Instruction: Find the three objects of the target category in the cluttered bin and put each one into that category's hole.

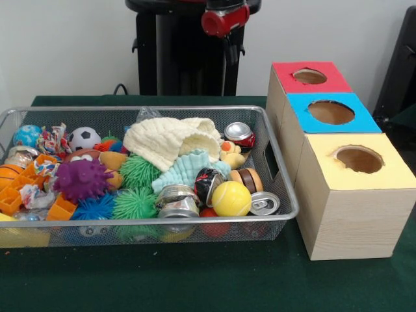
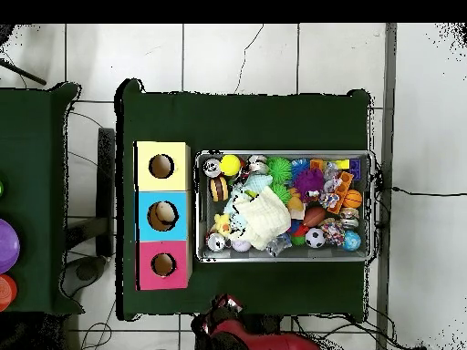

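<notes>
1. Three wooden boxes stood in a row beside the wire basket [image 1: 276, 170], each with one round hole: one red box [image 1: 311, 77], one blue box [image 1: 331, 112], one yellow box [image 1: 358, 160].
2. Inside the basket I counted at least four cans: one silver can [image 1: 177, 199] at the front, one can end [image 1: 264, 203] at the front corner, one black can [image 1: 208, 182], one red can [image 1: 239, 134] at the back.
3. One yellow tennis ball [image 1: 231, 198] lay between the cans, touching the black one.
4. One cream cloth [image 1: 174, 140] covered the middle, over a light blue cloth [image 1: 188, 168]; things below were hidden.
5. Two green spiky balls [image 1: 134, 203], one purple spiky ball [image 1: 82, 179], and one soccer ball [image 1: 84, 138] filled the other side.
6. The gripper [image 1: 225, 19] hung above the table behind the basket; whether its jaws were spread, I cannot tell.
</notes>
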`<move>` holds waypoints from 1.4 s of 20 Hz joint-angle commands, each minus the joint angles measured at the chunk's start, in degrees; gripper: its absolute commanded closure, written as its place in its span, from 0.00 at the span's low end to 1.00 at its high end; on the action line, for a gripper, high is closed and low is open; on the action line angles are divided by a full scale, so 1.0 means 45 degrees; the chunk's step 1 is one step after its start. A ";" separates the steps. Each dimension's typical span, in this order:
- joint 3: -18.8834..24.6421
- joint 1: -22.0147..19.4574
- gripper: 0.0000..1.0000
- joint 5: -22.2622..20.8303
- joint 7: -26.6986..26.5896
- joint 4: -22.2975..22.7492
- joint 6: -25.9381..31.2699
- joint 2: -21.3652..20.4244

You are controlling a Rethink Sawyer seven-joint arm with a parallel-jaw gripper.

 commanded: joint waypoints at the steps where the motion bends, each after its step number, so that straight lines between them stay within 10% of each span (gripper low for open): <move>1: 0.1672 -0.1447 1.00 0.0115 0.2352 -0.0404 0.1755 -0.0898; 28: 0.2053 -0.2426 1.00 -0.2602 -0.0595 -0.2832 0.4832 -0.1320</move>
